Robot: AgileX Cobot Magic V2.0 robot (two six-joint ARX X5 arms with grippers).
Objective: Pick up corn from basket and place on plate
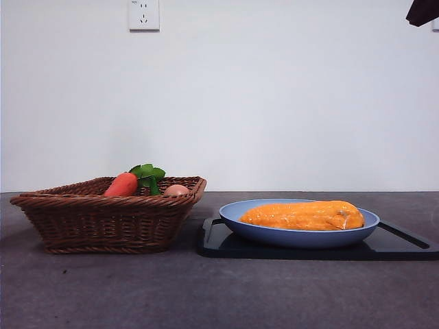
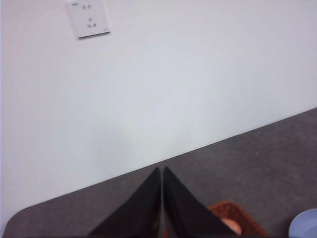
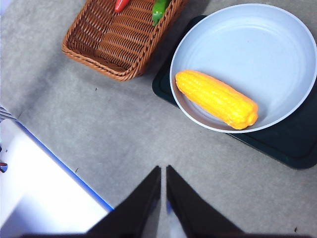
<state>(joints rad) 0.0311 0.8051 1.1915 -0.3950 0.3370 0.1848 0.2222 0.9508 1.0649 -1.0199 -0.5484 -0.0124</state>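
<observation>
The corn [image 1: 303,215] lies on the plate [image 1: 236,212], beside the basket [image 1: 103,216]. The left hand [image 2: 162,171] and right hand [image 3: 163,169] are both closed and hold nothing, high above the table [image 1: 137,288].

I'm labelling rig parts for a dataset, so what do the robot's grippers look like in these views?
Both look alike: the left gripper and the right gripper each have two plain black jaws, wide at the base and tapering to a thin point, matte and smooth. No cables, markings or labels show on them. In the front view only a dark tip shows at the top corner.
</observation>
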